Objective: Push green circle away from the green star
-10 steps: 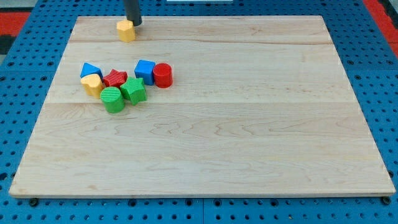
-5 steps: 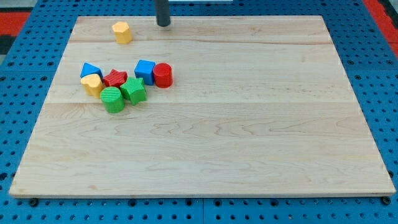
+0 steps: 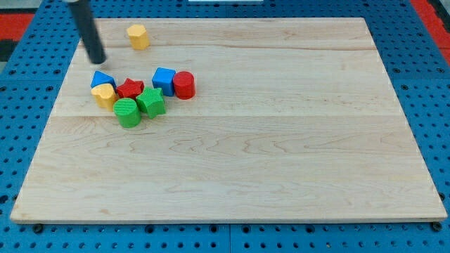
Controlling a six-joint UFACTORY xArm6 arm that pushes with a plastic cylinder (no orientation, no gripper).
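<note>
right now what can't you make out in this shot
- Camera view: my tip shows, but the rod's upper part is cut off by the view's top edge.
- Whether the green circle touches the green star: too close to tell.
- The blue triangle: partly hidden behind the yellow heart.

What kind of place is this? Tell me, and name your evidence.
Probably a robotics lab bench: a wooden board on a blue perforated base, small coloured blocks such as the green circle, my tip above them.

You see my tip (image 3: pixel 98 60) near the board's (image 3: pixel 281 176) top-left corner, just above the blue triangle (image 3: pixel 102 78), while the green circle (image 3: pixel 127 112) touches the green star (image 3: pixel 150 102) in the cluster near the board's left edge.
</note>
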